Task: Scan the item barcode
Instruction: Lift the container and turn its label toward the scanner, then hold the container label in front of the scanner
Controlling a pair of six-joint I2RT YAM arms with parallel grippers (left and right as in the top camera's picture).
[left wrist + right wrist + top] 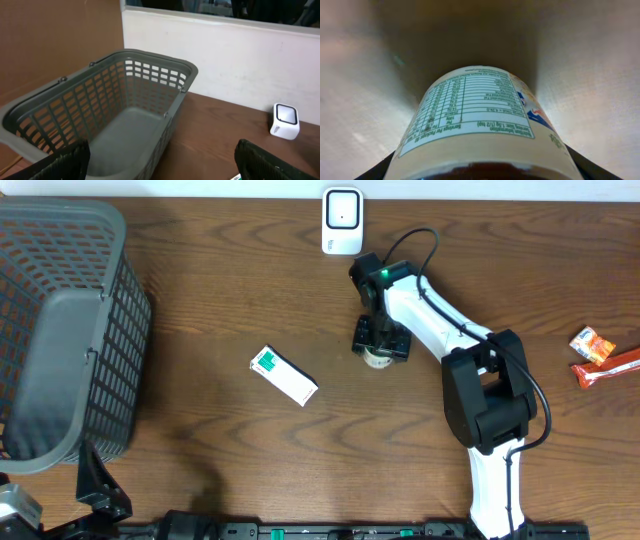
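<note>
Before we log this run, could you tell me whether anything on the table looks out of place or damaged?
Nothing looks spilled or damaged. The white-and-green box, an orange packet and a red wrapper lie flat and askew, on the table.

jar look: small round jar [480, 125], cream label, dark cap end nearest my right wrist camera
jar label: nutrition table in a green-edged panel faces me, its print upside down; red and blue artwork on the right side
jar spot: mid-table on the wood, looks upright, mostly hidden in my overhead view
scanner look: small white rounded block [342, 220], grey window on its face
scanner spot: far table edge by the wall, near the jar but apart
</note>
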